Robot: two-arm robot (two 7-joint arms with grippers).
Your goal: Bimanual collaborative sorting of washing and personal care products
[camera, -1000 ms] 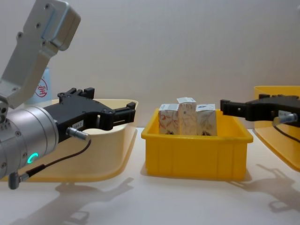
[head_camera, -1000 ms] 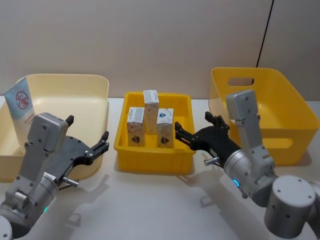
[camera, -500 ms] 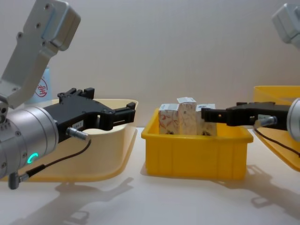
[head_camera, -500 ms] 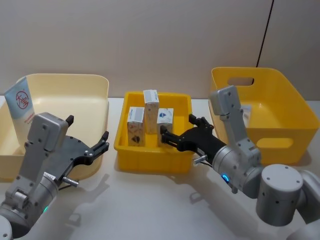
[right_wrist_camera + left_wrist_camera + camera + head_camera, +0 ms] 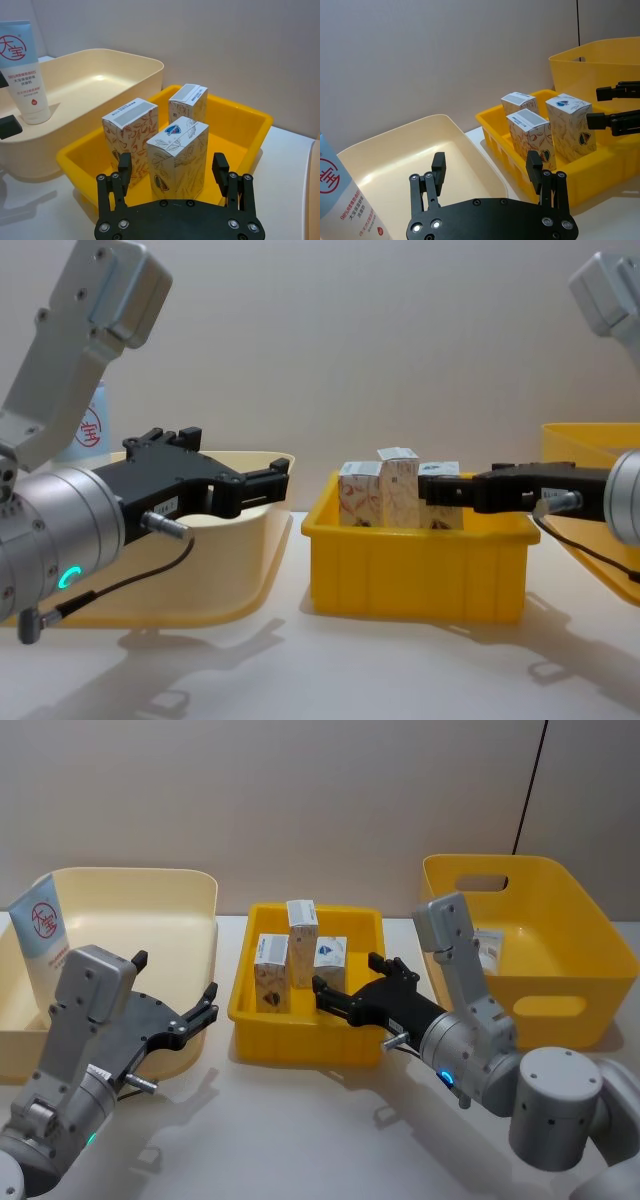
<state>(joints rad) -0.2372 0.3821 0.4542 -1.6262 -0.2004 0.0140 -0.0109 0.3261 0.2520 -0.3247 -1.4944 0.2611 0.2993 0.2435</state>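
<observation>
Now the right tool (image 5: 172,170), wide open and empty, has the nearest upright carton (image 5: 177,156) just ahead of its gap in the small yellow bin (image 5: 242,122), whereas the left tool (image 5: 178,984), also open and empty, is farther off.

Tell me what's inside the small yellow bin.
Three upright cartons, one behind two; the open right gripper hovers by the right one. The bin floor around them is bare.

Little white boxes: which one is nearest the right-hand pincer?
The box with the blue emblem, directly before the open right pincer; the other two stand farther off.
</observation>
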